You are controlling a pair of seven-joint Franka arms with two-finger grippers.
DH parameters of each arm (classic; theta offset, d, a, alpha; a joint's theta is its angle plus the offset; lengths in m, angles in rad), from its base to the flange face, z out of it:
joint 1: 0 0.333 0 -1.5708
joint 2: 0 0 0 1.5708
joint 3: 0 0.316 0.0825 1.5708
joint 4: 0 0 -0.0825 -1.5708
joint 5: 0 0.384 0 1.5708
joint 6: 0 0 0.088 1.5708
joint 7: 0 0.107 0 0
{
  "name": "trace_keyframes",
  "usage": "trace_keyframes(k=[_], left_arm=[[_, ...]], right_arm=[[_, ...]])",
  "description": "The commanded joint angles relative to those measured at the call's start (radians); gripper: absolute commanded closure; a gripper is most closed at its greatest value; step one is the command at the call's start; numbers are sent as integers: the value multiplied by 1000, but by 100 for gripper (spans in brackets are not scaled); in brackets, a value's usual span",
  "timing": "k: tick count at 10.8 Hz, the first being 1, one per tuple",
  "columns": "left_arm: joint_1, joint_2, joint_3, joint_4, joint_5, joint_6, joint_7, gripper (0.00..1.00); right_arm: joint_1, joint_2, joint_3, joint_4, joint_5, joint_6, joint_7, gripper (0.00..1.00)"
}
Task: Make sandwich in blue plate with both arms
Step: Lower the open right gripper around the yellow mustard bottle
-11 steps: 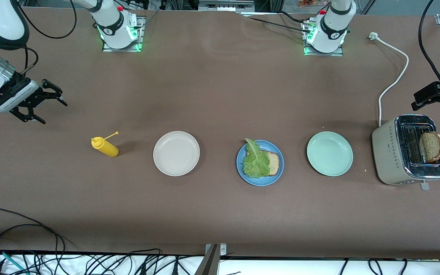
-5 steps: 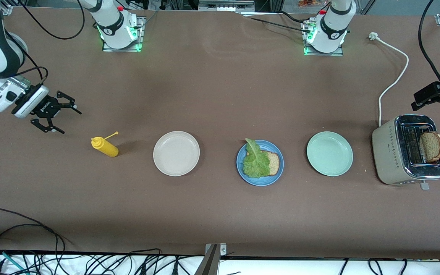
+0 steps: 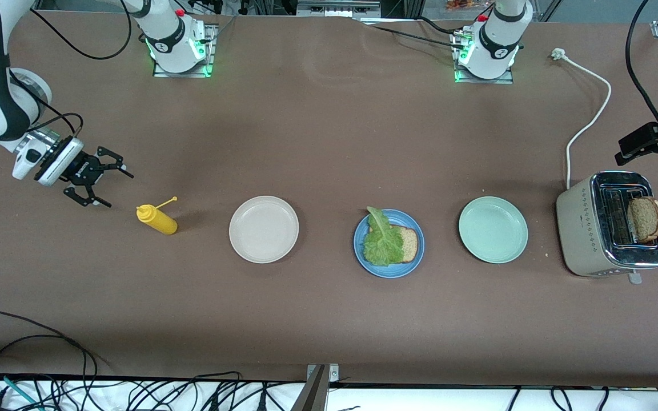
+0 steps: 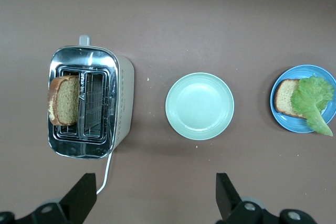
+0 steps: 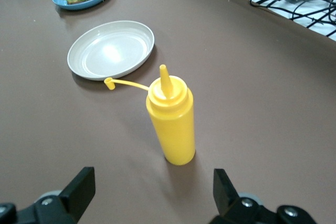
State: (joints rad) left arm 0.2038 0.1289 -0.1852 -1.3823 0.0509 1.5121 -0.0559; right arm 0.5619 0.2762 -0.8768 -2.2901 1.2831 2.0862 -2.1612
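Brown paper-like covering spans the table (image 3: 329,319). A round sky-blue shallow plate (image 3: 414,260) sits between a round cream-white plate (image 3: 264,229) and a round pale mint-green plate (image 3: 493,229), all 3 in 1 row. On the blue plate lies 1 square brown wholegrain bread slice (image 3: 409,242) with a ruffled green lettuce leaf (image 3: 382,241) partly covering it; the leaf tip overhangs the rim toward the robots' bases.

A second brown bread slice (image 3: 645,218) stands upright in 1 slot of the silver 2-slot toaster (image 3: 586,228) at the left arm's end of the table, beside the mint-green plate. A white power cord (image 3: 590,123) runs from the toaster toward the bases.

A yellow plastic squeeze bottle (image 3: 157,220) stands upright near the cream-white plate, toward the right arm's end, its cap hanging open on a tether.

The right gripper (image 3: 99,177) is well above the table, short of the bottle, fingers spread apart and empty. The left gripper (image 4: 152,195) hangs above the toaster end of the table, fingers spread apart and empty.
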Motion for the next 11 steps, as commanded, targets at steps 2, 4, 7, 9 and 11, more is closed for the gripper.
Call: trace_keyframes(k=[2,4,7,9,11], left_arm=[[6,6,-2,19,-17,-15,19,0],[6,5,-2,19,-16,-15,19,0],[6,5,-2,20,-16,-15,19,0],[6,5,-2,19,-17,-15,19,0],[6,5,-2,20,-17,-15,18,0]], right_arm=[[-54,197,2,182,99,-219,-43,0],[-65,244,4,222,126,-261,-43,0],[-68,276,13,256,160,-290,-61,0],[-68,273,16,250,160,-285,-57,0],[-71,276,21,227,180,-288,-68,0]])
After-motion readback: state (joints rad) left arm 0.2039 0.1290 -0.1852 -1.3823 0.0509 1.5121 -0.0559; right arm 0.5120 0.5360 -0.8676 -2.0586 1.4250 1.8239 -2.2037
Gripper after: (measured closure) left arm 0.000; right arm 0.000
